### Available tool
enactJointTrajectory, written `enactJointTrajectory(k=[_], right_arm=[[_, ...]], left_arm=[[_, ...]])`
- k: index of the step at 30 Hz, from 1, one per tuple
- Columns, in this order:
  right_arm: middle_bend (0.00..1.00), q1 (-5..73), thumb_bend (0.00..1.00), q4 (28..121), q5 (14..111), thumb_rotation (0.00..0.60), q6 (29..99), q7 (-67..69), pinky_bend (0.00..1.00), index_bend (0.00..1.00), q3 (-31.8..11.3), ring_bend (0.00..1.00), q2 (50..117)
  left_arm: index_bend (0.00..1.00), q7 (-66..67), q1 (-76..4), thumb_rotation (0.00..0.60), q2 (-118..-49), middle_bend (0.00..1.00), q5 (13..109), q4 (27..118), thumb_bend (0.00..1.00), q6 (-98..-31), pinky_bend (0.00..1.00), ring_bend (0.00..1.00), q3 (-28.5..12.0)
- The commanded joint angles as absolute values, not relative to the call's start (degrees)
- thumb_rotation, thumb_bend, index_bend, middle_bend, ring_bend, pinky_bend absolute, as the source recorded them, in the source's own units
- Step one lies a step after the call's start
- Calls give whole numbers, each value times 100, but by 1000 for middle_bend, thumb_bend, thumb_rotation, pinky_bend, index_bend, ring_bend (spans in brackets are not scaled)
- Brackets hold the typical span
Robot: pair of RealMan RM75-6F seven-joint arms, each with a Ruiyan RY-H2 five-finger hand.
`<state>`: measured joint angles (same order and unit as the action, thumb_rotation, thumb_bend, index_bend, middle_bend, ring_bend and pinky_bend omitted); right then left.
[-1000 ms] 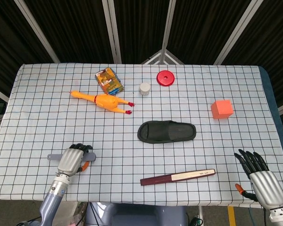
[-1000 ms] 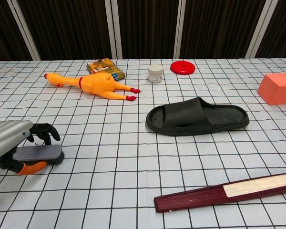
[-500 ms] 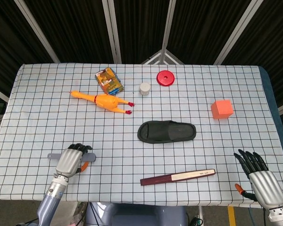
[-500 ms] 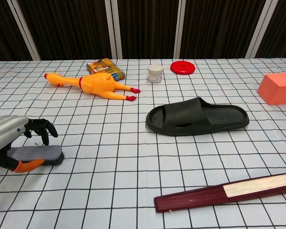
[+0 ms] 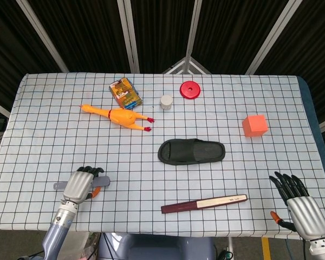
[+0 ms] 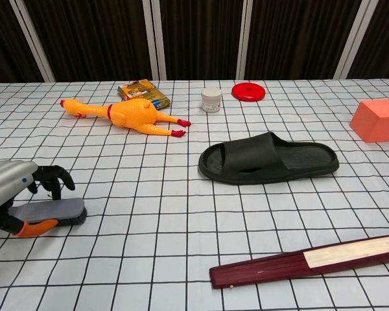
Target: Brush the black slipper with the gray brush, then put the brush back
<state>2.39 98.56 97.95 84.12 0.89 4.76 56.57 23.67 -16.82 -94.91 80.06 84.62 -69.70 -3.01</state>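
The black slipper (image 5: 191, 151) (image 6: 269, 159) lies flat near the table's middle, toe end to the left. At the front left the gray brush (image 5: 101, 179) (image 6: 48, 210) lies on the cloth, bristles down. My left hand (image 5: 78, 185) (image 6: 10, 181) hovers over the brush's middle. Its fingers (image 6: 54, 176) are curled but lifted off the brush top, and its orange-tipped thumb sits at the brush's near side. My right hand (image 5: 300, 203) hovers at the front right corner with fingers spread and nothing in it; the chest view does not show it.
A yellow rubber chicken (image 5: 119, 115) (image 6: 133, 115), a card box (image 5: 124, 92), a white jar (image 5: 166, 102) and a red disc (image 5: 189, 89) sit at the back. An orange cube (image 5: 254, 125) stands at the right. A folded fan (image 5: 203, 204) (image 6: 311, 259) lies near the front edge.
My left hand has barely moved. The brush stays on the table. The right hand has barely moved.
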Motion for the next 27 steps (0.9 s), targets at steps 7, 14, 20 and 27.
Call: enactJointTrajectory(k=[7,14,20,27], right_arm=[[0,248,325,9876,9784,600,8379,45,0,0,480,0,5667],[0,265,325,9863,9739,600,8334,31,0,0,469,0,5681],[0,299,324,9839,9677,600,8258,-83,0,0,437,0,5752],[0,604,325,9809,10196,600,8141,-213,0,0,370,0,6034]], left_arm=[[471,2183,-1696,600,-9508,530,8185,8362,432,-7120,445,402,-242],[568,2027,-1724,600,-9591,616,8251,8231,494,-7209,557,489,-272],[607,2149,-1877,600,-9740,652,8073,8062,556,-7072,603,524,-472],[609,2304,-2275,600,-9385,651,7692,8890,558,-6586,609,529,-912]])
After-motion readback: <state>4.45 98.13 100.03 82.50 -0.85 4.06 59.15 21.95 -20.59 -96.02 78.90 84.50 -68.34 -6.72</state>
